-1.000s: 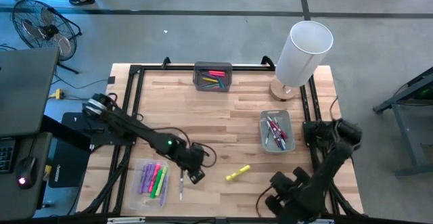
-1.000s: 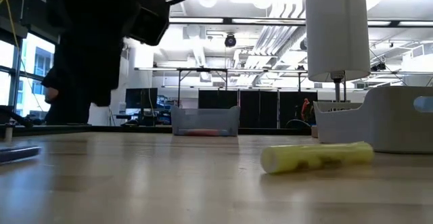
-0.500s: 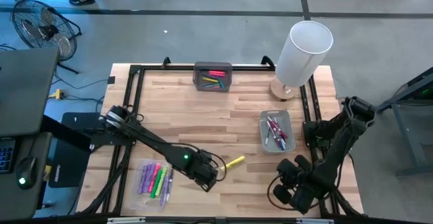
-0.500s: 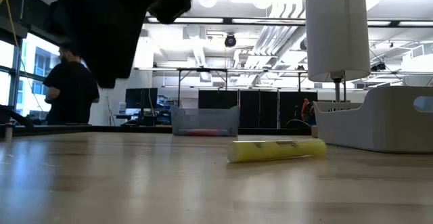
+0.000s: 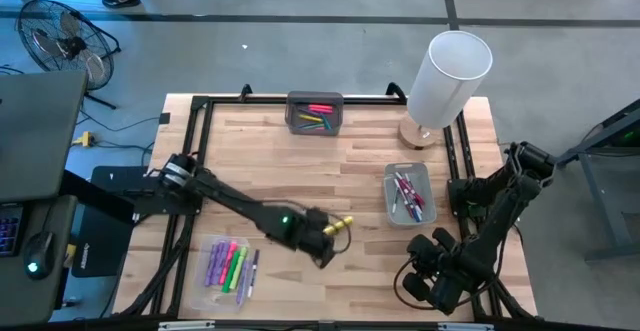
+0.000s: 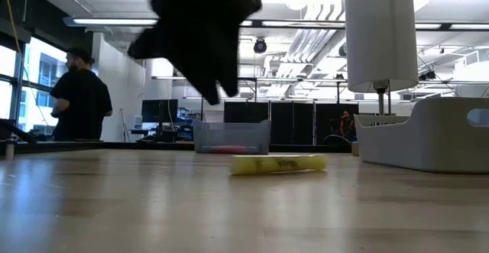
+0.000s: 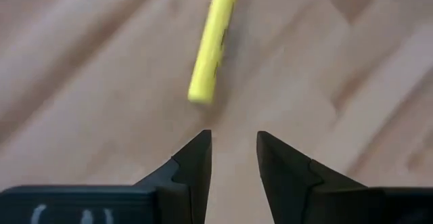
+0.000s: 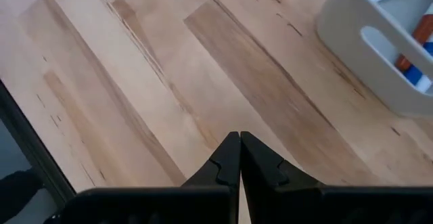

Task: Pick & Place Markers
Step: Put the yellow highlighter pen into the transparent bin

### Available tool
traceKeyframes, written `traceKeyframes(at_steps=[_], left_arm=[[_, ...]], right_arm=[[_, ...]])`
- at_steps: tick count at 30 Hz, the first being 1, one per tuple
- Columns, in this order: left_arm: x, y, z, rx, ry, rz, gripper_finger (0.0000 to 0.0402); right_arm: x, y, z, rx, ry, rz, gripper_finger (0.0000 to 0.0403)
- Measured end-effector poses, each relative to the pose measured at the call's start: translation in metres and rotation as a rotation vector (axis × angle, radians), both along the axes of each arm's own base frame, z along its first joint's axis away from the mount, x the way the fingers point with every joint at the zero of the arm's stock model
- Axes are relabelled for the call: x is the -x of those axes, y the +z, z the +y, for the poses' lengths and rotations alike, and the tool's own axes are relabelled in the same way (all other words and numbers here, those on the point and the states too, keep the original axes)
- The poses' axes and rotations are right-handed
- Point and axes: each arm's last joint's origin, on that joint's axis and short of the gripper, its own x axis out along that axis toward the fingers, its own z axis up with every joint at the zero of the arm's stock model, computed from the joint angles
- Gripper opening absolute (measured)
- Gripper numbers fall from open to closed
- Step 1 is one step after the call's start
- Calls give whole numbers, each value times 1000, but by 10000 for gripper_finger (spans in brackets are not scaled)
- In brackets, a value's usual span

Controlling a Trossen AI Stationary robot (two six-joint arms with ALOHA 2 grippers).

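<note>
A yellow marker lies on its side on the bare wood at mid-table, also seen in the low view. My left gripper hovers just near-left of it, open, tilted steeply down, with nothing between its fingers; the marker lies ahead of the tips. More markers lie in a clear tray, a far grey tray and a right grey tray. My right gripper is shut over bare wood at the near right.
A white lamp stands on a round wooden base at the far right corner. A black frame runs along the table's edges. Open wood lies between the trays. A person stands in the room beyond the table.
My left gripper has gone from beside the clear tray toward the table's right and far side, rising a little, and now stands close to the yellow marker. The marker has rolled toward the far edge. My right arm moved slightly toward the far side, then kept still.
</note>
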Motion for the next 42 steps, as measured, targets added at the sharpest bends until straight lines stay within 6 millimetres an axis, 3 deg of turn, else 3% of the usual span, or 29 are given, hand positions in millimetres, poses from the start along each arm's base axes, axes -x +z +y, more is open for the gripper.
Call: traceKeyframes(at_steps=[11, 15, 21, 30, 32, 35, 42], left_arm=[[-24, 0, 82, -46, -66, 33, 116], [-30, 1, 94, -57, -122, -2, 116], [-31, 2, 96, -180, -231, 0, 116], [-40, -35, 128, -272, -268, 153, 116], [-32, -47, 137, -246, -269, 271, 116], [-45, -67, 146, -161, -309, 242, 115], [-41, -86, 145, -67, -356, 323, 115]], right_arm=[[-3, 1, 4, -42, -6, -33, 0], [-3, 1, 4, -64, -42, -42, 0], [-8, 1, 2, -80, -86, -45, 0], [-28, 2, -10, -111, -163, -74, 0], [-32, 2, -12, -125, -175, -85, 0], [-35, 2, -14, -130, -185, -91, 0], [-40, 3, -15, -148, -196, -107, 0]])
